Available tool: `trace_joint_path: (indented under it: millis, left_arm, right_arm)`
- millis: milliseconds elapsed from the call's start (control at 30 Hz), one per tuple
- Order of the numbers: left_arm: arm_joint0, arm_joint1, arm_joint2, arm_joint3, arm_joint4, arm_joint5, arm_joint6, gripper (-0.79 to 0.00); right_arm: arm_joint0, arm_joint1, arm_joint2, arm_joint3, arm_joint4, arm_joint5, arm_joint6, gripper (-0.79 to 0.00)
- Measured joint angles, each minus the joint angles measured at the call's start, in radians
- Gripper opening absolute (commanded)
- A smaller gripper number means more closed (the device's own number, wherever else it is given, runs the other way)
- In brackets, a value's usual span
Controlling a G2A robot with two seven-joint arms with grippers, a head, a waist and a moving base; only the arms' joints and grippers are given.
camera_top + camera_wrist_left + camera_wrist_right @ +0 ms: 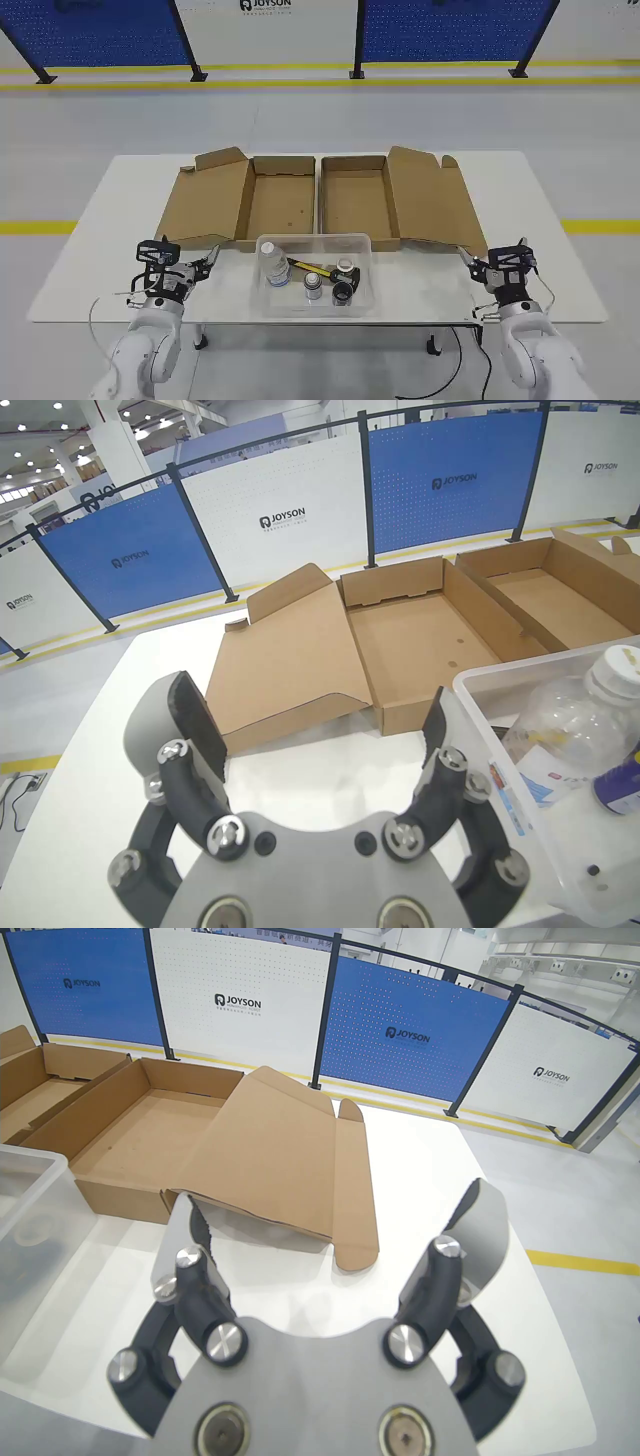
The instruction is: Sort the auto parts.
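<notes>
A clear plastic bin [266, 300] stands at the table's front middle, holding a clear bottle with a white cap [273, 265], a yellow-handled tool [304, 266], small cans [313, 286] and a black ring part [342, 292]. Behind it lie two open cardboard boxes, the left one [282, 203] and the right one [353, 200], both with nothing inside. My left gripper [197, 262] [320, 720] stands open over bare table, left of the bin [480, 720]. My right gripper [482, 262] [330, 1223] stands open at the front right, clear of the bin [30, 1208].
The box lids fold outward: one flap [205, 195] to the left, another [430, 195] to the right, its tab [352, 1233] reaching toward my right gripper. Bare white table [100, 270] lies at both front corners. Fence panels [280, 30] stand beyond.
</notes>
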Motion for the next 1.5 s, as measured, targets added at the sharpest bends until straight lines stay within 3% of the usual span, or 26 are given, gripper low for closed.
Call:
trace_joint_path:
  millis: [767,967,1233,1367,1500]
  left_arm:
    - [-0.021,0.000,0.004,-0.029,0.022,-0.014,0.000,0.000]
    - [-0.058,0.003,0.018,-0.075,0.001,-0.135,-0.025,0.000]
    - [-0.095,0.016,0.069,-0.119,-0.061,-0.477,-0.115,0.000]
    - [-0.116,0.017,0.111,-0.105,-0.044,-0.538,-0.145,0.000]
    - [-0.149,0.014,0.161,-0.070,-0.027,-0.527,-0.168,0.000]
  right_arm:
    - [0.000,0.000,0.000,0.000,0.000,0.000,0.000,0.000]
    - [0.000,0.000,0.000,0.000,0.000,0.000,0.000,0.000]
    - [0.000,0.000,0.000,0.000,0.000,0.000,0.000,0.000]
    - [0.000,0.000,0.000,0.000,0.000,0.000,0.000,0.000]
    - [0.000,0.000,0.000,0.000,0.000,0.000,0.000,0.000]
